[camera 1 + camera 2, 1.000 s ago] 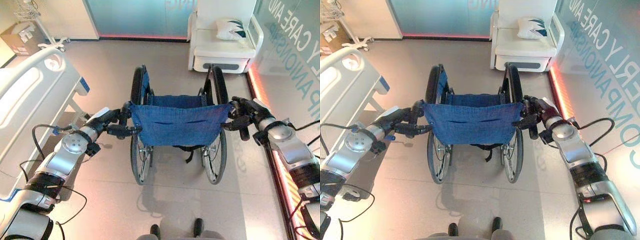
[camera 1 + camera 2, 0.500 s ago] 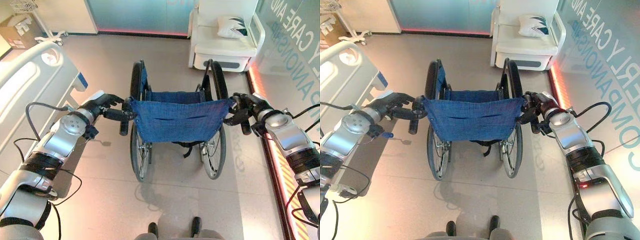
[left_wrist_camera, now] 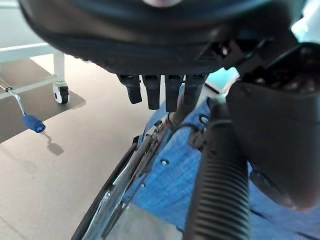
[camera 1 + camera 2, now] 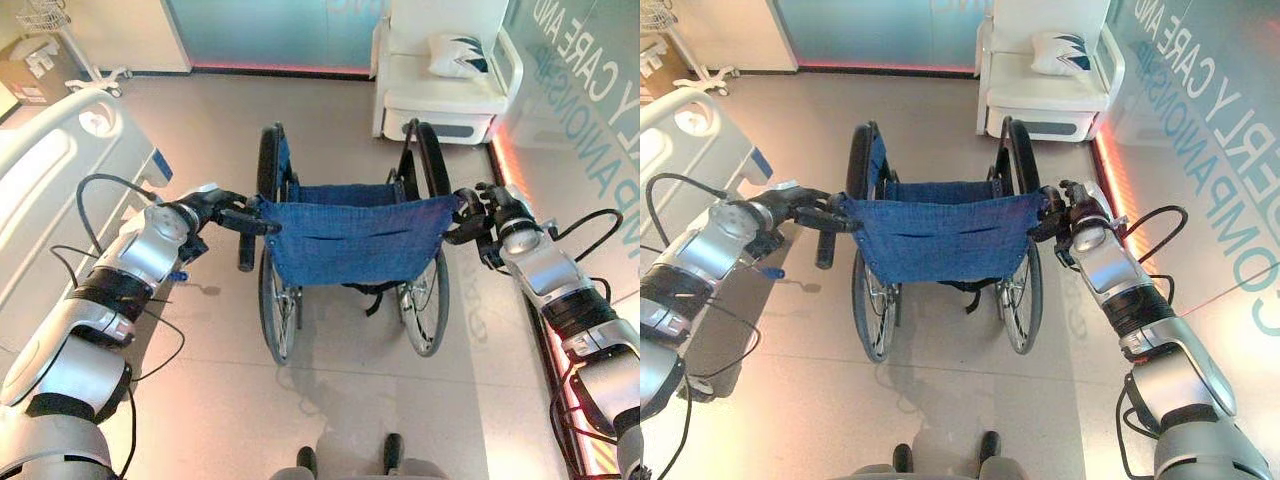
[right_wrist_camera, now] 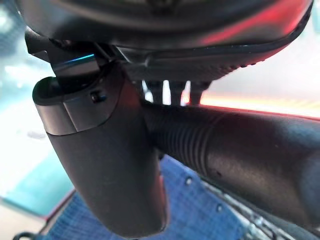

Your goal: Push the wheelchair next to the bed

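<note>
We see the wheelchair [image 4: 350, 245] in the middle of the floor [image 4: 220, 120], its blue backrest facing us and its seat and big wheels pointing away, toward the white armchair [image 4: 440, 85] at the far wall. Its long axis runs straight away from us, roughly parallel to the side of the bed [image 4: 55, 190], which stands to our left.

Our left hand [image 4: 205, 210] is at the left push handle [image 3: 217, 190]; in the wrist view the ribbed grip lies just below the open fingers [image 3: 152, 92], so we take it as not yet clasped. Our right hand [image 4: 490, 205] is open at the right push handle [image 5: 225, 145], thumb over the ribbed grip.

A strip of bare floor separates the chair's left wheel from the bed's foot end. Ahead, open floor reaches to the armchair, which carries a cushion [image 4: 460, 55]. On our right a glowing red strip [image 4: 515, 175] edges the floor below a glass wall [image 4: 590, 110] bearing large pale lettering. A cardboard box [image 4: 30, 75] sits in the far left corner.
</note>
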Controlling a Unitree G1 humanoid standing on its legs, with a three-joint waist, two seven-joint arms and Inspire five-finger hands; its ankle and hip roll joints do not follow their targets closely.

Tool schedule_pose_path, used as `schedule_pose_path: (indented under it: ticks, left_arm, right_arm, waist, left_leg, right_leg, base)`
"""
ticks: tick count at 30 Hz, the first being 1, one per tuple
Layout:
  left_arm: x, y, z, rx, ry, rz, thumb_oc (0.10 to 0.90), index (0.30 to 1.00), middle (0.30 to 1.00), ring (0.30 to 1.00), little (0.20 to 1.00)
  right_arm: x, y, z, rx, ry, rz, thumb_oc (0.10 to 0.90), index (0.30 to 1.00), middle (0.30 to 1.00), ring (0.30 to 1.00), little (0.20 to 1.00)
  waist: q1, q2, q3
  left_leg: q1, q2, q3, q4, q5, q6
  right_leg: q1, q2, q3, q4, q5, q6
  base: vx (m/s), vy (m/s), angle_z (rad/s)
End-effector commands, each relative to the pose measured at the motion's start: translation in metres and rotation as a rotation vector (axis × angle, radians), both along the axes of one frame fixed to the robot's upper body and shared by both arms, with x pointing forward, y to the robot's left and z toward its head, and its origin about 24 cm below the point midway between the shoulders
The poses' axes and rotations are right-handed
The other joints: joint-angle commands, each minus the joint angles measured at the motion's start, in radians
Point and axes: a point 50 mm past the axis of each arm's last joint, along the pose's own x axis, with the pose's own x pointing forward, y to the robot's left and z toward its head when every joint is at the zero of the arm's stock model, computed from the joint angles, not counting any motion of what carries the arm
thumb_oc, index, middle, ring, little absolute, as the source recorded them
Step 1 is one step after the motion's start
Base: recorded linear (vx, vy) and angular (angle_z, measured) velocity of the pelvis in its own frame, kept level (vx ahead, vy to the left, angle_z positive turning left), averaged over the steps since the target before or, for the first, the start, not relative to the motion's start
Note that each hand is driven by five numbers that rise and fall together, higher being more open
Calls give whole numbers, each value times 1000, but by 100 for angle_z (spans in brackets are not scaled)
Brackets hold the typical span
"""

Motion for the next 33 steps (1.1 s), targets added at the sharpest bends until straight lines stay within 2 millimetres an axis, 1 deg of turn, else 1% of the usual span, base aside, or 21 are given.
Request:
schedule_pose_path:
  ticks: [1, 5, 8, 11, 13, 15, 17, 18, 20, 21, 28, 33]
  left_arm:
    - [7, 21, 25, 198, -6, 109, 800, 900, 900, 900, 900]
    - [10, 18, 19, 250, 29, 106, 800, 900, 900, 900, 900]
    - [14, 13, 16, 285, 34, 102, 800, 900, 900, 900, 900]
    - [17, 7, 13, 331, 48, 88, 800, 900, 900, 900, 900]
    - [18, 4, 11, 349, 56, 82, 800, 900, 900, 900, 900]
    - [20, 1, 10, 363, 61, 78, 800, 900, 900, 900, 900]
    - [21, -2, 7, 374, 69, 76, 800, 900, 900, 900, 900]
    - [21, -3, 7, 375, 70, 75, 800, 900, 900, 900, 900]
    - [21, -5, 4, 393, 81, 72, 800, 900, 900, 900, 900]
    - [21, -5, 3, 401, 89, 69, 800, 900, 900, 900, 900]
    - [21, -8, -3, 448, 174, 61, 800, 900, 900, 900, 900]
    - [18, -5, -12, 479, 294, 100, 800, 900, 900, 900, 900]
  right_arm:
    - [11, -15, 64, -121, -246, -124, 800, 900, 900, 900, 900]
    - [11, -17, 61, -189, -240, -194, 800, 900, 900, 900, 900]
    - [13, -15, 59, -185, -219, -206, 800, 900, 900, 900, 900]
    - [14, -19, 56, -225, -191, -242, 800, 900, 900, 900, 900]
    - [14, -20, 52, -204, -148, -239, 800, 900, 900, 900, 900]
    - [16, -18, 46, -187, -105, -224, 800, 900, 900, 900, 900]
    - [16, -16, 38, -181, -13, -200, 800, 900, 900, 900, 900]
    - [16, -16, 37, -182, 0, -196, 800, 900, 900, 900, 900]
    - [17, -15, 28, -189, 101, -157, 800, 900, 900, 900, 900]
    - [18, -15, 27, -197, 129, -141, 800, 900, 900, 900, 900]
    - [23, -13, 28, -228, 236, -74, 800, 900, 900, 900, 900]
    - [27, -12, 30, -239, 288, -55, 800, 900, 900, 900, 900]
  waist:
    - [-3, 18, -44]
    - [-8, 17, -42]
    - [-15, 16, -38]
    - [-20, 14, -34]
    - [-25, 13, -31]
    - [-28, 11, -30]
    - [-30, 9, -28]
    - [-30, 8, -28]
    - [-29, 4, -28]
    - [-26, 3, -28]
    - [-12, -4, -26]
    - [3, -10, -33]
  left_leg:
    - [-34, -36, 3, 35, -28, 15]
    - [-37, -36, 5, 37, -30, 14]
    - [-40, -34, 10, 39, -30, 12]
    - [-40, -33, 16, 39, -31, 12]
    - [-42, -32, 19, 40, -31, 10]
    - [-44, -32, 22, 40, -30, 9]
    - [-44, -30, 26, 42, -31, 7]
    - [-45, -30, 26, 42, -31, 7]
    - [-46, -29, 29, 45, -31, 7]
    - [-46, -28, 29, 46, -31, 7]
    - [-50, -28, 22, 49, -29, 8]
    - [-50, -31, 12, 50, -28, 9]
  right_leg:
    - [21, 21, 22, 58, -78, -1]
    - [18, 21, 24, 56, -77, -2]
    - [13, 22, 27, 58, -77, -3]
    - [11, 23, 31, 57, -76, -4]
    - [8, 22, 34, 57, -75, -3]
    - [5, 21, 35, 57, -74, -3]
    - [3, 20, 36, 59, -74, -3]
    - [2, 19, 36, 59, -74, -3]
    - [2, 17, 36, 59, -73, -4]
    - [1, 16, 35, 61, -73, -5]
    - [3, 13, 28, 64, -72, -7]
    - [8, 11, 17, 64, -73, -8]
  base:
    - [0, 0, 0]
    - [0, 0, 0]
    - [0, 0, 0]
    - [-4, 3, -2]
    - [0, 0, 0]
    - [0, 0, 0]
    - [0, 0, 0]
    - [0, 0, 0]
    - [0, 0, 0]
    - [0, 0, 0]
    - [1, -5, 0]
    - [8, -13, 0]
